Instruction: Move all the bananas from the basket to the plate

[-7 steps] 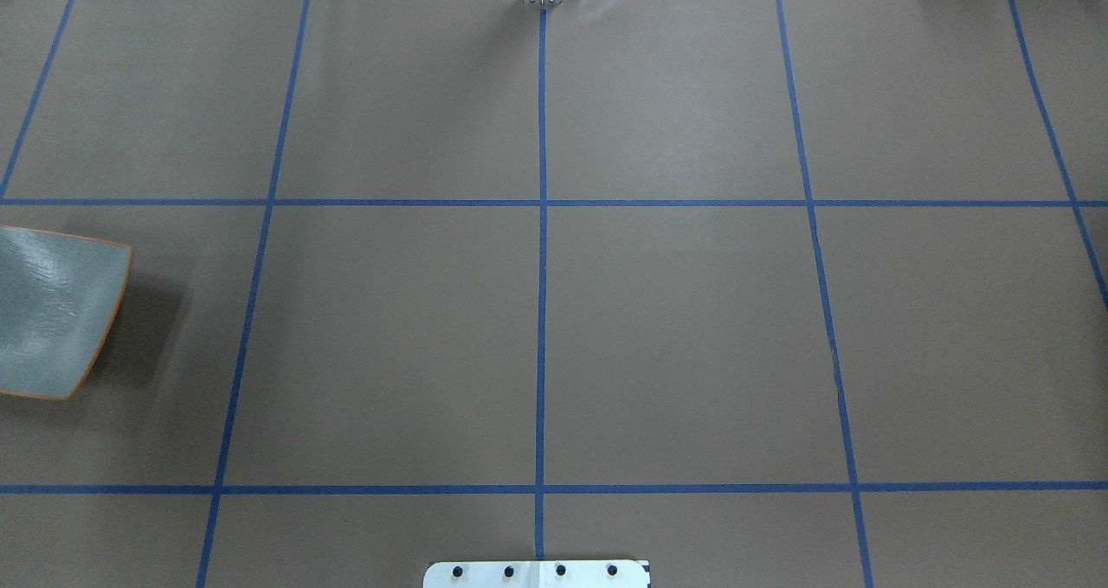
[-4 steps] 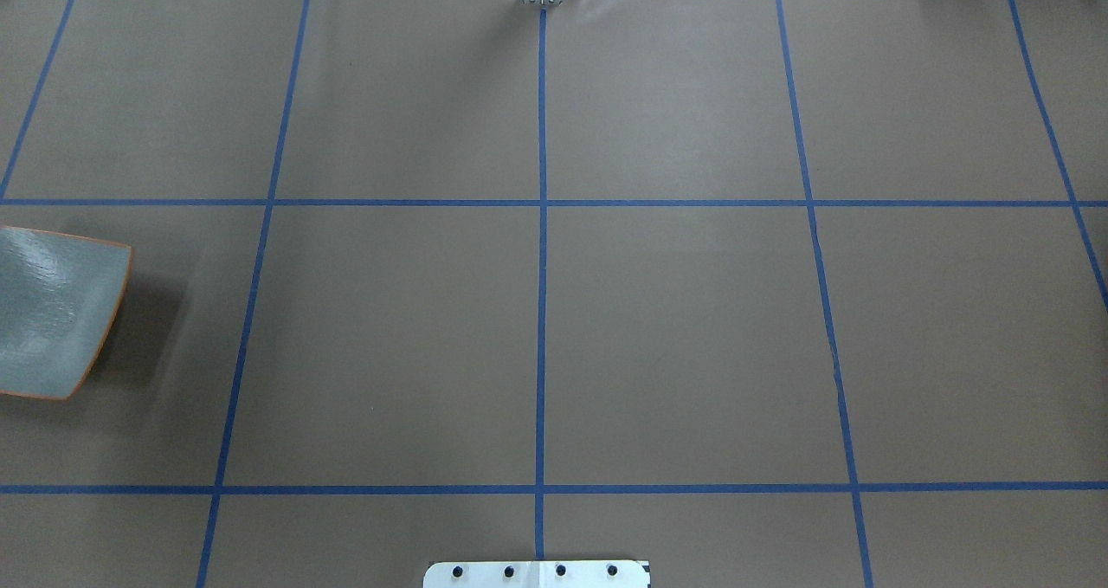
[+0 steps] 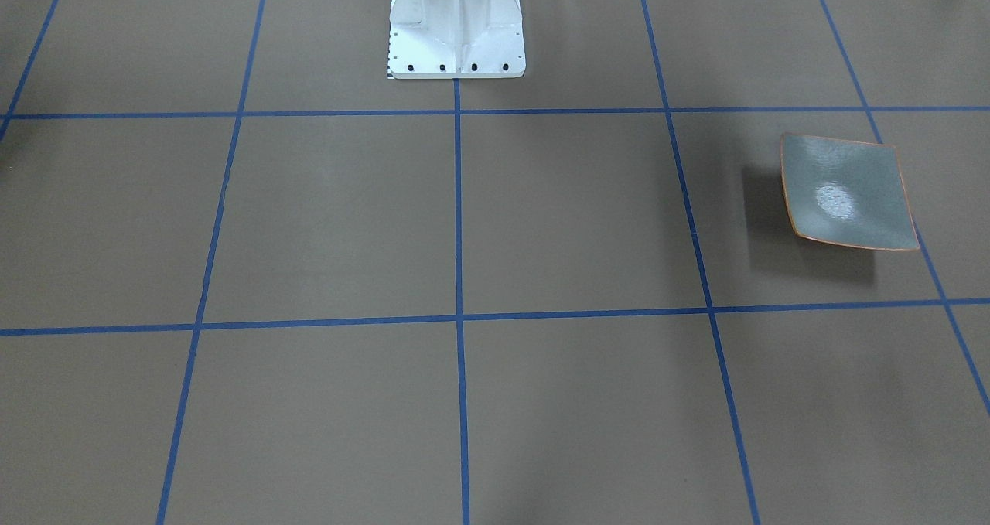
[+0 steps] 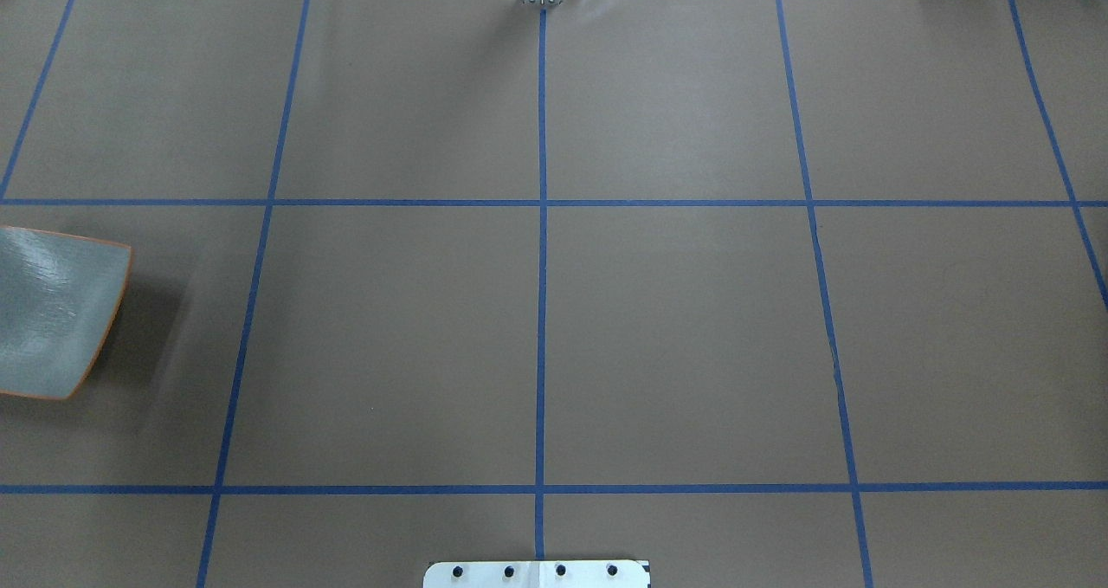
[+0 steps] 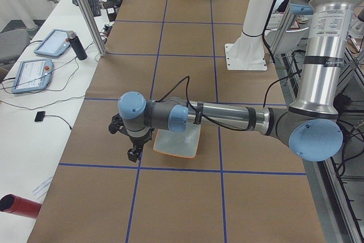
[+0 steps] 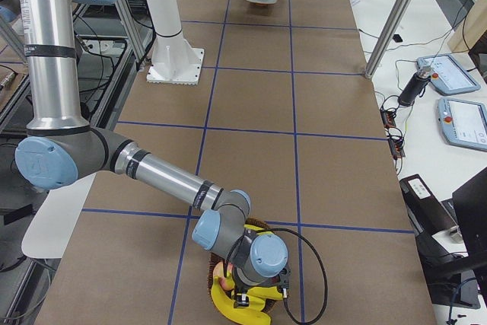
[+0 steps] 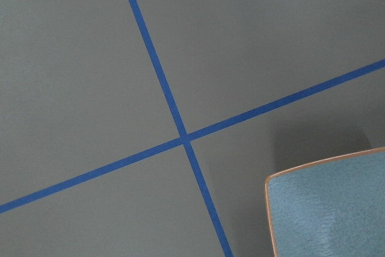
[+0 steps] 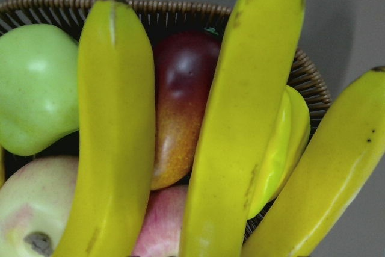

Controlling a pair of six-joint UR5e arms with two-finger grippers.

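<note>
Currently bananas (image 8: 114,130) lie in the wicker basket (image 8: 180,7), well apart from the plate (image 3: 847,192) — right gripper (image 6: 243,300) above them, left gripper (image 5: 133,153) just beside the plate; the left one's jaws are open, the state of the right one's cannot be told.

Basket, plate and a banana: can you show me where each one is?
wicker basket (image 8: 180,10): right wrist view, on its back rim.
plate (image 3: 847,192): front-facing view, on its bare middle.
leftmost banana (image 8: 114,130): right wrist view, halfway along its peel.
</note>
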